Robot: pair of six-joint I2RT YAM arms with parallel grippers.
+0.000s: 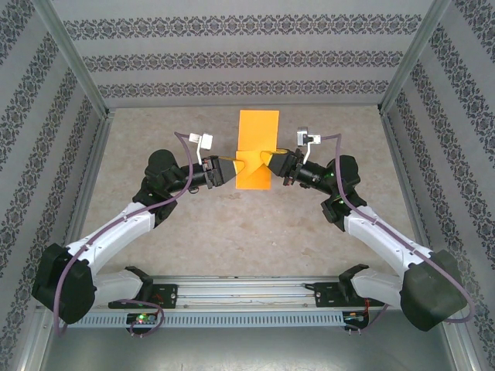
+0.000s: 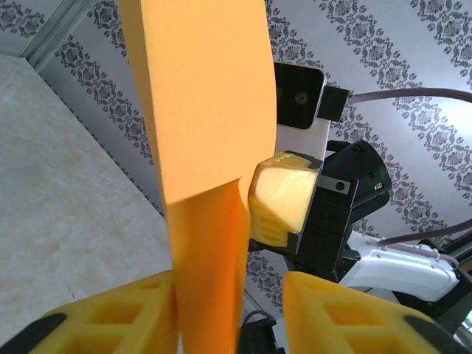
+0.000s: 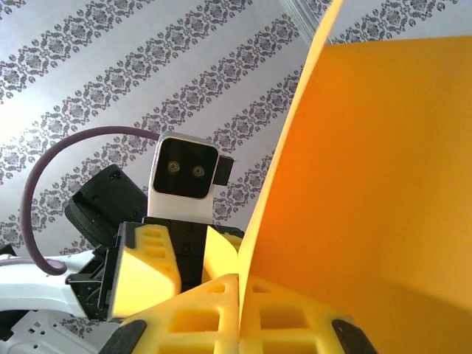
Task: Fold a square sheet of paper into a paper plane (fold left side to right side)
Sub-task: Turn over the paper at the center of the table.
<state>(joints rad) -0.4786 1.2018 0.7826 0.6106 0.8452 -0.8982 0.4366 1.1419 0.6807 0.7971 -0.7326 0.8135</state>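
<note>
The square sheet of paper [image 1: 257, 127] is bright orange and is held up off the table at the centre, bent into a narrow tall shape. My right gripper [image 1: 271, 161] comes at it from the right and is shut on its edge. In the right wrist view the two yellow fingers [image 3: 210, 313] of the right gripper [image 3: 240, 284] press flat against the sheet [image 3: 383, 162]. My left gripper [image 1: 233, 169] meets the paper from the left. In the left wrist view the sheet [image 2: 199, 110] passes between the left gripper's [image 2: 230, 295] jaws. It lies against the left finger [image 2: 110, 317], with a gap to the other finger [image 2: 346, 317].
The beige table [image 1: 247, 232] is boxed in by patterned walls [image 1: 240, 54] and metal frame posts [image 1: 77, 62]. A metal rail [image 1: 247, 297] carrying both arm bases runs along the near edge. The two wrists face each other closely over the table's centre.
</note>
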